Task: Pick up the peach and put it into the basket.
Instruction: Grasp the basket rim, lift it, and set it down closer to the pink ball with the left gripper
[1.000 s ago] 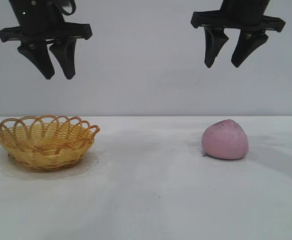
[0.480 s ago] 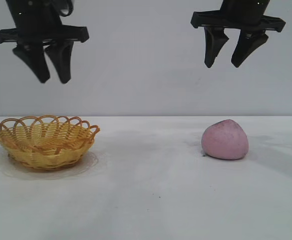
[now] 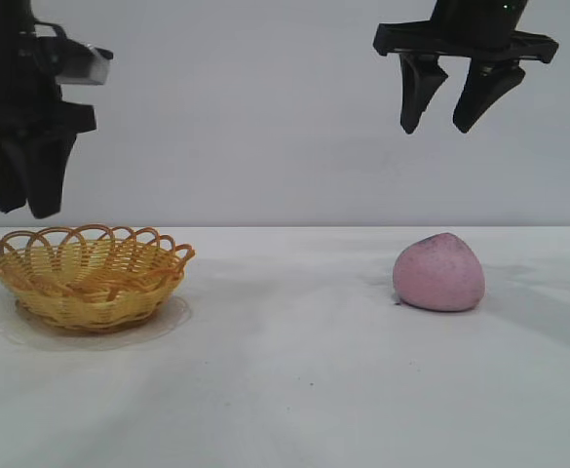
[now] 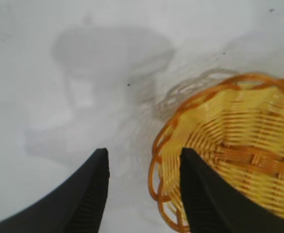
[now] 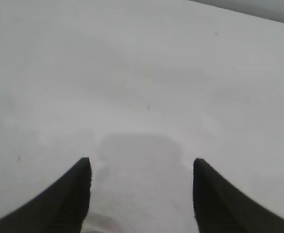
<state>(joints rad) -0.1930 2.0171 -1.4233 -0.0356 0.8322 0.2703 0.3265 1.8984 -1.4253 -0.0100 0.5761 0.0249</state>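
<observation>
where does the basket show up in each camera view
Exterior view: the basket sits on the table at the left, below the left gripper; the peach lies far to its right.
Left wrist view: the basket fills the right side, its looped rim beside one dark finger.
Right wrist view: not in it, only bare table.
Shared landmark: the scalloped looped rim, seen in the exterior and left wrist views.

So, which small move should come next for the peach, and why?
Probably the left hand should move the basket over next to the peach. The right hand hangs open, high above the peach, almost directly over it, and holds nothing. The peach sits alone on the table, far from the basket. The left hand hovers open at the basket's outer edge, so it is well placed for this.
</observation>
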